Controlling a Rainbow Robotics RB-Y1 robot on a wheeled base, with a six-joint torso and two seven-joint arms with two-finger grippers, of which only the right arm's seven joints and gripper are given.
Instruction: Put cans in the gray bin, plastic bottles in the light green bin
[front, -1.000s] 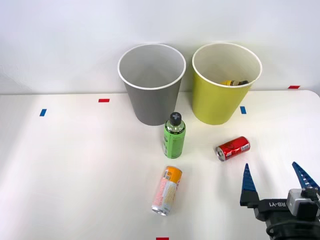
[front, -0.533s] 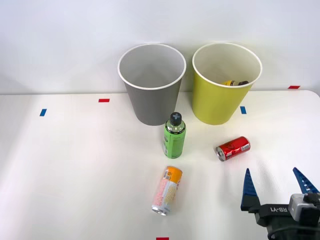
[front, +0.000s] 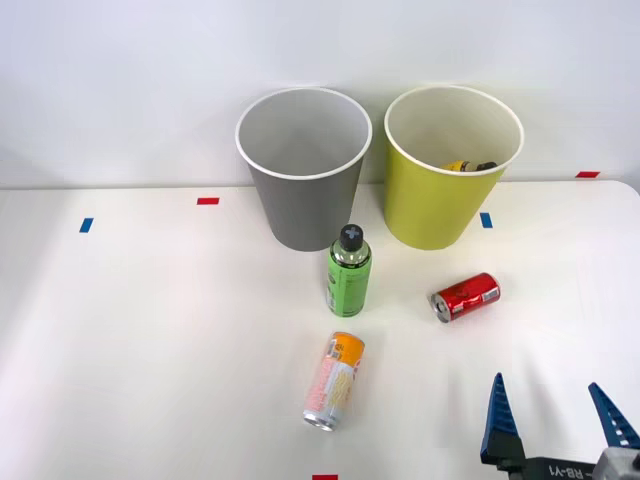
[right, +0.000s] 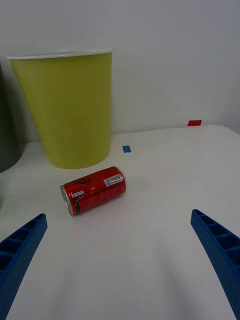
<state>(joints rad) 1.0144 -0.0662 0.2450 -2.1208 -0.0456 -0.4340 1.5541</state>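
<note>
- Two blue ribbed fingers of the right gripper (front: 555, 412) are spread wide apart, nothing held between them; it is seen low over the table (front: 150, 350), at the near right edge of the front view.
- Red can (front: 466, 296) is lying on its side on the table, ahead of the gripper and slightly to its left, well apart from the fingers (right: 20, 252). Silver end is turned toward the gripper's left side.
- In the wrist view the red can (right: 94, 190) is seen between the two fingertips' lines, beyond them, not touched.
- Slim orange-pink can (front: 334, 381) is lying on its side, off to the gripper's left, at about the fingertips' depth, silver end toward the near edge.
- Green-labelled bottle (front: 349, 271) is standing upright, black cap up, further ahead and left of the gripper, just in front of the gray bin (front: 303, 167).
- Light green bin (front: 452, 166) is standing ahead of the gripper, beyond the red can, beside the gray bin; the two bins are near each other but apart.
- Yellow-labelled bottle (front: 466, 165) is seen inside the light green bin, partly hidden by its rim.
- Gray bin interior: no contents can be made out.
- Blue tape mark (right: 126, 149) is stuck on the table beyond the red can, just right of the light green bin (right: 70, 107).
</note>
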